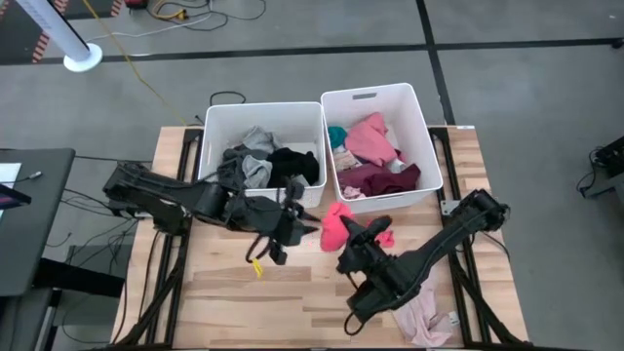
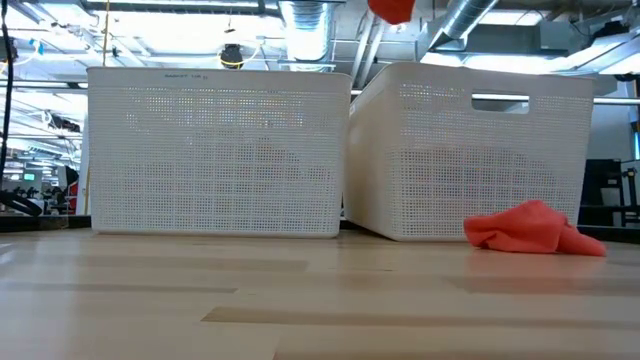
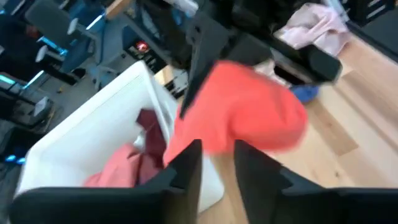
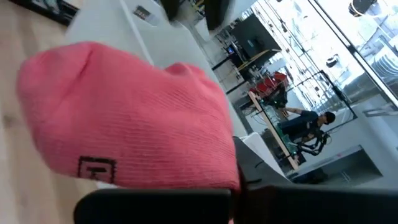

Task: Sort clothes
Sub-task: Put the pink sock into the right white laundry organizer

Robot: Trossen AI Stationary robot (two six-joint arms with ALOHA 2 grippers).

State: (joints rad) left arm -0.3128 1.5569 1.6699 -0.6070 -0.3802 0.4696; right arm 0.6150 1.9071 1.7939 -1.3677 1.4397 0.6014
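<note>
My right gripper (image 1: 353, 234) is shut on a coral-pink garment (image 1: 336, 222) near the right bin's front wall. The garment fills the right wrist view (image 4: 130, 118) and shows a small black square mark. Its lower end shows at the top of the low view (image 2: 392, 8), high above the table. A second coral-pink garment (image 2: 530, 228) lies bunched on the table beside it (image 1: 384, 235). My left gripper (image 1: 281, 237) is open by a narrow gap and empty, in front of the left bin, its fingers (image 3: 186, 171) pointing toward the held garment (image 3: 242, 118). My right gripper holds the coral-pink garment by a thin pinch of cloth (image 4: 186, 168). The cloth itself covers the fingertips, so which part they have cannot be told. The garment is lifted clear of the table and bulges out past the fingers.
Two white perforated bins stand at the far side: the left bin (image 1: 219, 122) holds grey and black clothes, the right bin (image 1: 421, 122) pink, maroon and teal ones. A pale pink garment (image 1: 425, 317) lies by the near right edge under my right arm. A small blue piece (image 3: 305, 93) lies on the table.
</note>
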